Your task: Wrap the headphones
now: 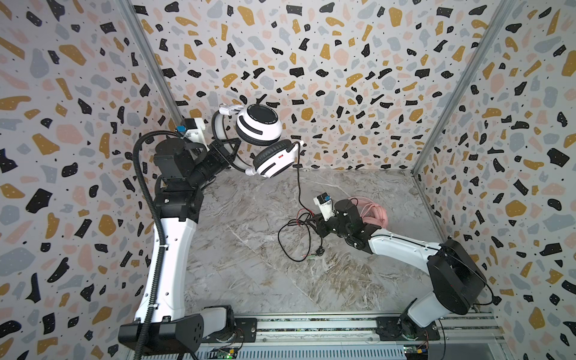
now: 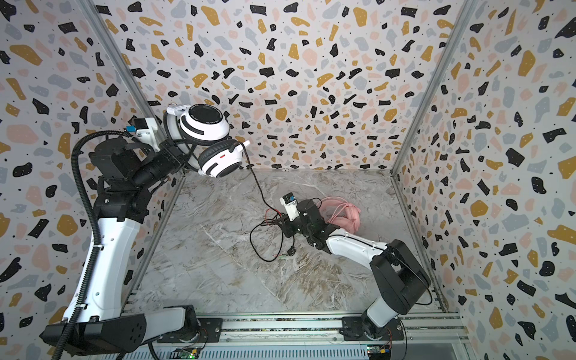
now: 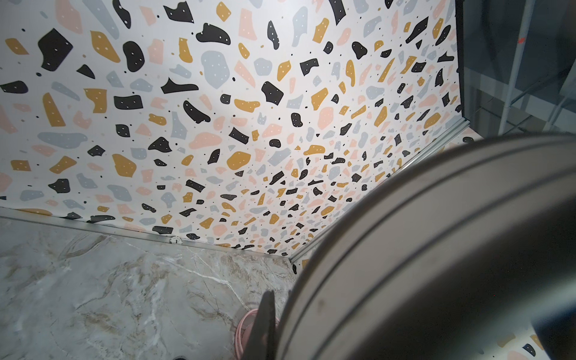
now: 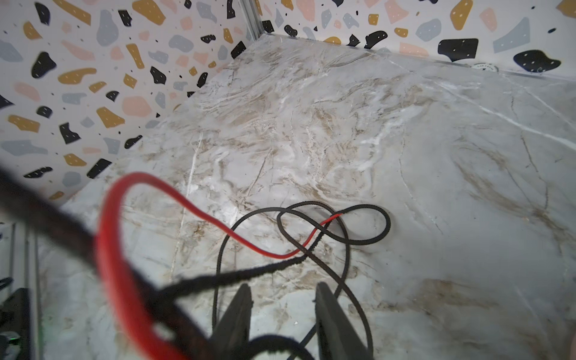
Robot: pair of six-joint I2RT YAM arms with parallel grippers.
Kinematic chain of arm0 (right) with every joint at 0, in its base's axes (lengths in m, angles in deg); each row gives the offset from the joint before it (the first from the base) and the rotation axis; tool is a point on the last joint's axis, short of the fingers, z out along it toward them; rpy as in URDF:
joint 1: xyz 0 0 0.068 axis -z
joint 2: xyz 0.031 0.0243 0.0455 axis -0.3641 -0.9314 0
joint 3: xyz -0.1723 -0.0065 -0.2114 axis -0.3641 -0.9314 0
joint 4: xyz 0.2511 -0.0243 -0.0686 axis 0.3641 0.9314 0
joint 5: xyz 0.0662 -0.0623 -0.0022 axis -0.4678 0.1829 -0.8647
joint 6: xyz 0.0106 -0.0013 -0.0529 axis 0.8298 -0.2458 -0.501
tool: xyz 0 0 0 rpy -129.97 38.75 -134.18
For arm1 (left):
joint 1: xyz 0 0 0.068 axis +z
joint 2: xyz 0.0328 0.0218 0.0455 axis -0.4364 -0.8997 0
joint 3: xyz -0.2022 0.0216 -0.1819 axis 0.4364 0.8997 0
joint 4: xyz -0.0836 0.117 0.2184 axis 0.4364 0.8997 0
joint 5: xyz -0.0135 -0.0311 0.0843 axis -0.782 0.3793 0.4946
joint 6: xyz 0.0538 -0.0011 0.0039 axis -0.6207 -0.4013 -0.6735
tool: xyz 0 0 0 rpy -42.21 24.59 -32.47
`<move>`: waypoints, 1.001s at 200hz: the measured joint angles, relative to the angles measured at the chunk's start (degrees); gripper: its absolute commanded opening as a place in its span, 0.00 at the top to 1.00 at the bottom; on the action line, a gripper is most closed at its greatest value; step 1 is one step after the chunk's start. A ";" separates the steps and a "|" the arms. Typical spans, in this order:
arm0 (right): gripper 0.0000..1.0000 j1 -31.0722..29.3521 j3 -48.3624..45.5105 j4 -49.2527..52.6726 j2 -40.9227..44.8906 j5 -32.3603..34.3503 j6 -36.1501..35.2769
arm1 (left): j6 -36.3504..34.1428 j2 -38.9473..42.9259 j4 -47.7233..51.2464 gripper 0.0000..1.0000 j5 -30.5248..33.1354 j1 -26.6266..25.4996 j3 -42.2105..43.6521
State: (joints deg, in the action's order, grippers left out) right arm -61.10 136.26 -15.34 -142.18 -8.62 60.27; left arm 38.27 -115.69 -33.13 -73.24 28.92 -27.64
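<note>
In both top views the left gripper (image 1: 229, 149) clamps the white headset (image 1: 258, 124) aloft, its black cable (image 1: 298, 187) trailing to the table (image 1: 249, 280). The pink headset (image 1: 378, 215) lies behind the right arm (image 1: 402, 246). Left wrist view: blurred headband (image 3: 436, 249). Right wrist view: the right gripper (image 4: 282, 311) has its jaws apart over cable loops.

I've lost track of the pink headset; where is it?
In both top views the pink headset lies on the table, right of centre, just behind the right arm at its wrist and partly hidden by it.
</note>
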 measured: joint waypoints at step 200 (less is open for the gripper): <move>0.27 0.04 7.19 8.90 8.59 -12.04 -8.07 | -0.26 -2.03 1.79 1.00 3.26 3.02 -3.96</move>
State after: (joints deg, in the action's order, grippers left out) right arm -61.05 143.45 -6.44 -133.59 -20.66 52.20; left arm 38.01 -117.73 -31.33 -69.98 31.94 -31.60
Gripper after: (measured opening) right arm 0.729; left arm 0.077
